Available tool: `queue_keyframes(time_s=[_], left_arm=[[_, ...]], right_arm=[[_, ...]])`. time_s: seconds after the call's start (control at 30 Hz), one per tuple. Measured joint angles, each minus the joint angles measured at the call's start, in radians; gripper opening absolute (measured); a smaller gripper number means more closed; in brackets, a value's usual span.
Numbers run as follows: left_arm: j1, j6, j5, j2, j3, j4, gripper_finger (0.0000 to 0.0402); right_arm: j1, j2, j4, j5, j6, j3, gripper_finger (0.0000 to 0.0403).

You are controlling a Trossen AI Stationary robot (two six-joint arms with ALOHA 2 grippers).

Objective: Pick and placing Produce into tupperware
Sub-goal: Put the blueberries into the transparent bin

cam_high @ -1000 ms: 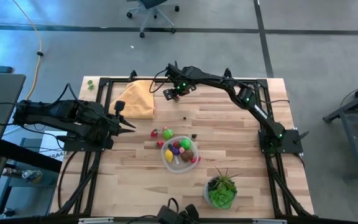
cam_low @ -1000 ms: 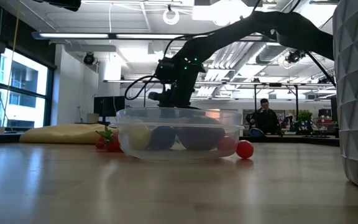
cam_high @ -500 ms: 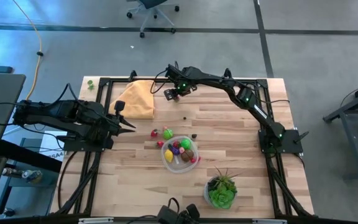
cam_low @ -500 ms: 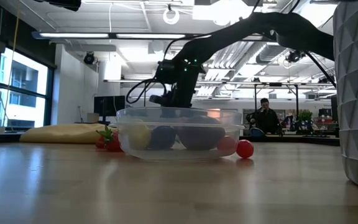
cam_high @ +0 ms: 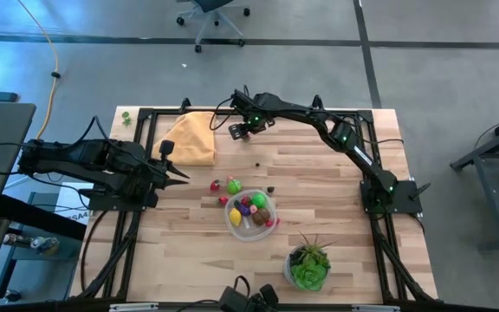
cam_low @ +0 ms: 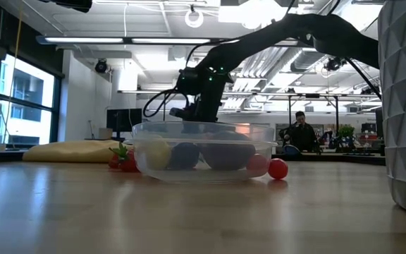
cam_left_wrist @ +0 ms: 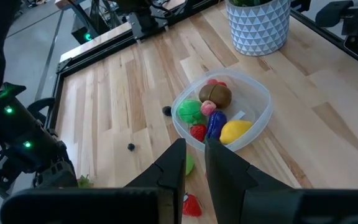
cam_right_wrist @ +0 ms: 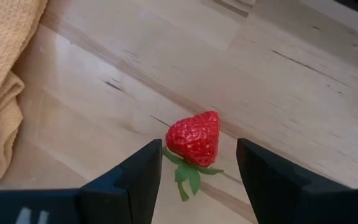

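A red toy strawberry [cam_right_wrist: 194,140] with a green stem lies on the wooden table near the far edge. My right gripper [cam_right_wrist: 199,151] is open above it, one finger on either side and neither touching; in the high view this gripper [cam_high: 243,131] stands beside the yellow cloth. The round clear tupperware [cam_high: 233,218] sits mid-table with several toy fruits in it: green, red, purple, yellow and brown [cam_left_wrist: 215,95]. A few loose pieces [cam_high: 232,185] lie on the table just beyond it. My left gripper [cam_high: 184,176] waits, slightly open, at the table's left.
A folded yellow cloth [cam_high: 189,139] lies at the far left, close to my right gripper. A white pot with a green plant [cam_high: 308,265] stands near the front edge, right of the tupperware. A red ball [cam_low: 278,169] rests against the container's right side.
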Motion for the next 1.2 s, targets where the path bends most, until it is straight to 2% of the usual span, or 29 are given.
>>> queue_keyframes(time_s=[0.9,1.2], left_arm=[[0.0,0.0,0.0,0.0,0.0,0.0,0.0051],[0.0,0.0,0.0,0.0,0.0,0.0,0.0051]], right_arm=[[0.02,0.0,0.003,0.011,0.029,0.0,0.0199],[0.013,-0.002,0.048,-0.024,0.066,0.02,0.0199]])
